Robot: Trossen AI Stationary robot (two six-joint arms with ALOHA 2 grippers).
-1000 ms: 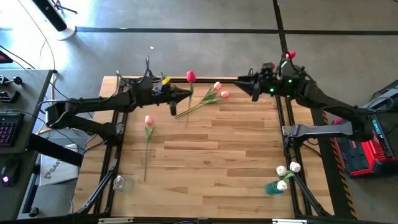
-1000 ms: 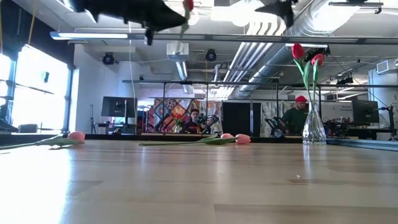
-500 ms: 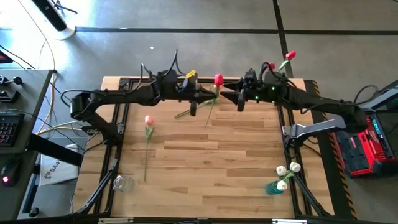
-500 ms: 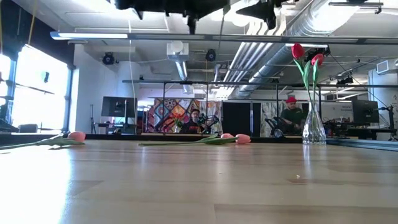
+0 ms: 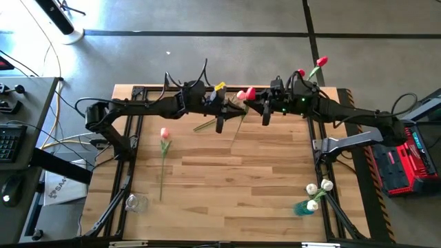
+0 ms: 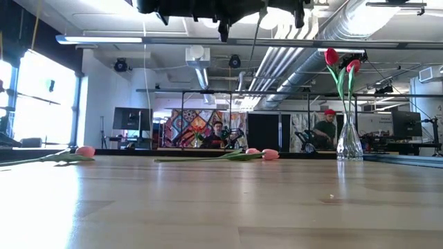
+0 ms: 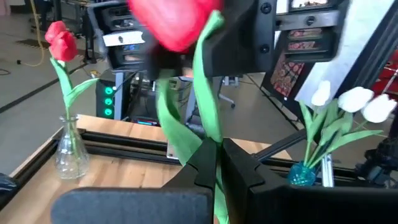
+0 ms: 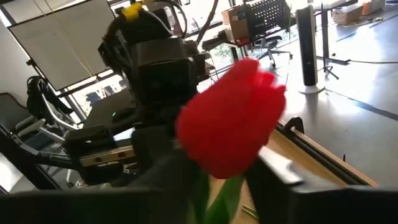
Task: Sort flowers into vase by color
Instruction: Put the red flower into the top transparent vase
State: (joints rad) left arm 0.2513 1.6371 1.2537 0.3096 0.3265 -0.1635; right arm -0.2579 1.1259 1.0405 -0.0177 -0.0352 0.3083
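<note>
1. I held the red tulip [image 5: 246,94] up over the far middle of the counter [image 5: 234,172], my left pincer [image 7: 217,155] clamped on its green stem, the head standing above my fingers.

2. Its long axis ran from the head, which was toward my right arm, down and back toward the near side of the counter; the loose end of the stem hung free below my left pincer.

3. My right pincer [image 5: 264,110] faced the left one nose to nose, the red head sitting right at its tip, so it was the nearer one to the bloom. Whether its fingers had closed on anything I could not tell.

4. The vase with two red tulips [image 5: 310,70] stood at the far right corner, beyond my right arm, so I judged the flower belonged there and the right arm was the better placed to carry it.

5. Elsewhere, a pink tulip [image 5: 164,134] lay on the left part of the counter, more pink ones [image 6: 261,153] lay under my arms, and white tulips [image 5: 318,189] stood in a blue vase near the right corner.
</note>
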